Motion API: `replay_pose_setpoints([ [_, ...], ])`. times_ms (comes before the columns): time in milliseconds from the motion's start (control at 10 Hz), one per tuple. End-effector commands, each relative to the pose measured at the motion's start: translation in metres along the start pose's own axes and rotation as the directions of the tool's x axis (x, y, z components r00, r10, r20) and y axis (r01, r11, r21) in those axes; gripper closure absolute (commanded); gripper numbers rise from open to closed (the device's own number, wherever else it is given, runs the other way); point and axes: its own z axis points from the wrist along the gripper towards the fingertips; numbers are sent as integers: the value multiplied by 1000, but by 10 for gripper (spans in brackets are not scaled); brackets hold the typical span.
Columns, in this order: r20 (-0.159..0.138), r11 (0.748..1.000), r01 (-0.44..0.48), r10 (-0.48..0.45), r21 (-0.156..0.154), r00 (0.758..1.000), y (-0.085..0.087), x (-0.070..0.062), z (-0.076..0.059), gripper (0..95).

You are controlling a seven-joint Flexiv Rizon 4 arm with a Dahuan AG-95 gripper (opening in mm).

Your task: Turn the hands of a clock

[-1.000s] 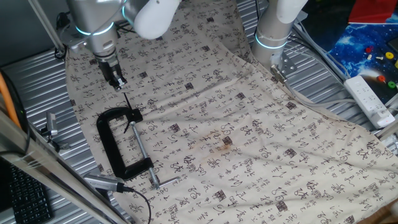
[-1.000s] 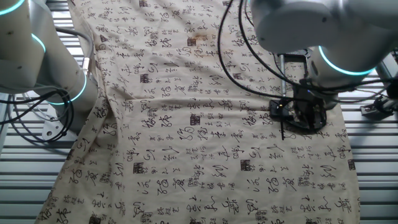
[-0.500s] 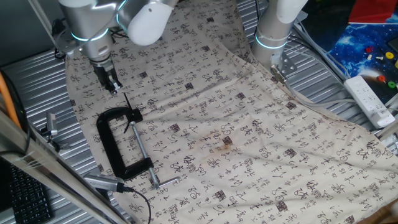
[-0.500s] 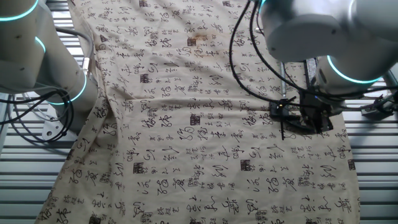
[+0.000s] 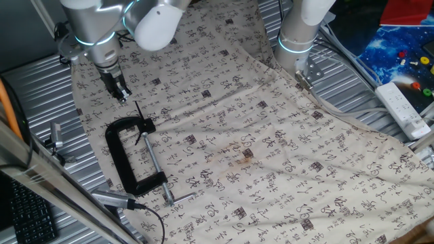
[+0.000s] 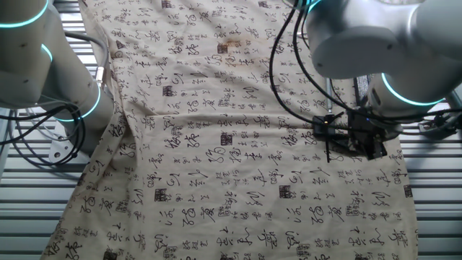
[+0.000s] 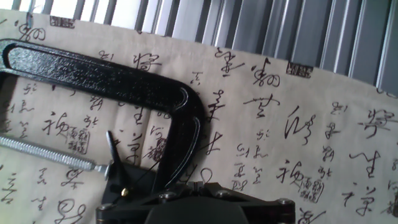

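My gripper (image 5: 122,95) hangs at the upper left of one fixed view, above the cloth, holding nothing; its fingers are together. The hands (image 5: 140,120) lie just below it, thin black pointers at the top jaw of the black C-clamp (image 5: 122,166). The clamp lies flat on the calligraphy-printed cloth (image 5: 271,135) covering the tabletop. In the hand view, the hands (image 7: 112,155) sit lower left beside the clamp's screw rod (image 7: 43,154).

**Patterned Cloth Over a Ribbed Metal Table**

A beige cloth (image 5: 271,129) printed with dark calligraphy covered the ribbed metal table (image 5: 41,81). A white power strip (image 5: 403,107) lay at the right edge, near a blue patterned sheet (image 5: 393,51).
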Motion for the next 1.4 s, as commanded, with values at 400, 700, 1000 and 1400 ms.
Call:
replay_pose_setpoints([
  [400,-1,1000,5,-5,-1,1000,-3,2,16,950],
  [700,0,1000,7,-7,-3,1000,-4,6,26,950],
  [1000,-1,1000,11,-11,-4,1000,-5,11,31,950],
  [1400,0,1000,16,-16,-3,1000,-5,16,37,950],
])
